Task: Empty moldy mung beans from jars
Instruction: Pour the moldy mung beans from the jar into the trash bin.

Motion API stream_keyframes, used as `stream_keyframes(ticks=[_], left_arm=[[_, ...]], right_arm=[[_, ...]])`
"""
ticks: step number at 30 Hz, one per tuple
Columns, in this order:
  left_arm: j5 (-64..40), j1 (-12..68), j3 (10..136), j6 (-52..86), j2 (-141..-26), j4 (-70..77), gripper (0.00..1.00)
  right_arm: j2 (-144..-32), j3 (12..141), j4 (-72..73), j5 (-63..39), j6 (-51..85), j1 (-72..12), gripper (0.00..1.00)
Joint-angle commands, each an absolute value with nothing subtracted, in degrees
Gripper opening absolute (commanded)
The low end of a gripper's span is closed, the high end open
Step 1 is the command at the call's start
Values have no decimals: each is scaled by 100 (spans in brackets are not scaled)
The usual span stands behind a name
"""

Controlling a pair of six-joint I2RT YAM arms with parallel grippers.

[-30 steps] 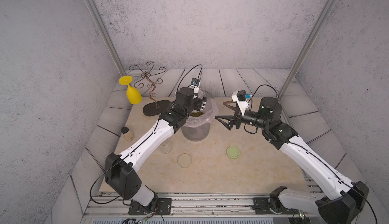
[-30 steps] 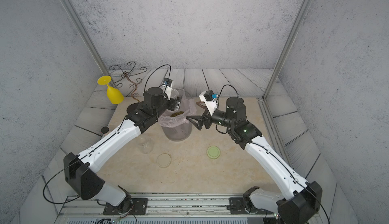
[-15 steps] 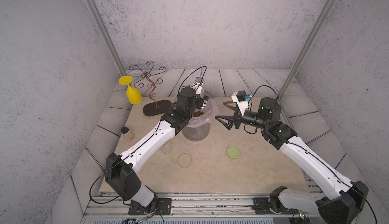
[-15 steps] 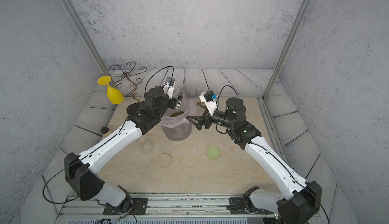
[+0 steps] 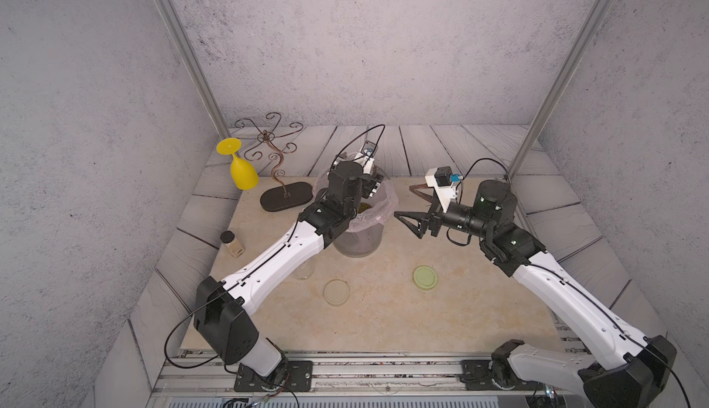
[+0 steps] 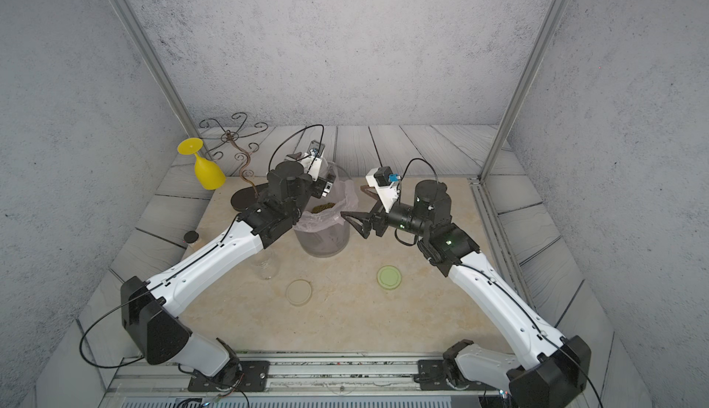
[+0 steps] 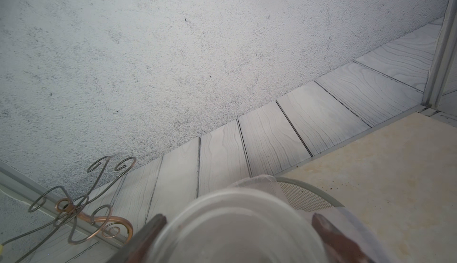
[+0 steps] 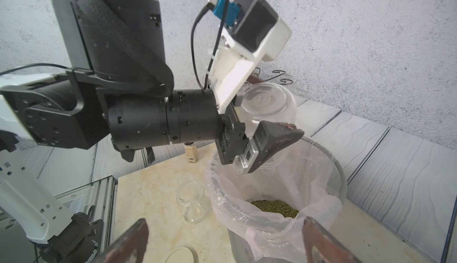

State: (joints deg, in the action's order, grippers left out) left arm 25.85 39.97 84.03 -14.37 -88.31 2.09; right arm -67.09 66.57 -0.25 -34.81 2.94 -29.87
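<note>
One jar [image 8: 268, 106], pinched between the fingers of the left tool [image 7: 237, 232], is tipped base-up. The raised lettering on its base is too small to read. It hangs just above the mesh bin [image 8: 329, 155], and the mung beans [image 8: 274, 207] lie in the bin's plastic liner below that tool. The second jar [image 5: 305, 270] stands open on the desk [image 5: 383, 321], half hidden under the left forearm. The right tool [image 5: 407, 225] is spread wide and holds nothing, just beside the bin's rim. In front of both tools, a beige lid [image 5: 336, 292] and a green lid [image 5: 425, 277] lie flat. A black-capped bottle [image 5: 231, 243] carries a barcode sticker, unreadable.
</note>
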Motion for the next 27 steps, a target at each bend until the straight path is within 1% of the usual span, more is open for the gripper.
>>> stream_keyframes(ticks=[1, 7, 13, 22, 27], left_arm=[[2833, 4079, 8534, -1666, -8852, 759, 48], [3151, 4226, 8497, -2093, -8920, 1019, 47], [3199, 4254, 8435, -2019, -8759, 981, 48], [2909, 4247, 8601, -1063, -8374, 182, 48], [2558, 4194, 8934, -194, -8169, -720, 48]], right_arm=[[-6540, 6618, 27, -3456, 258, -2966, 96], [-6564, 6631, 24, -3450, 245, -2963, 96], [-6574, 6626, 48, -3447, 272, -2966, 96], [-6547, 6645, 53, -3461, 325, -2966, 96], [-6525, 6645, 53, -3524, 415, -2971, 96]])
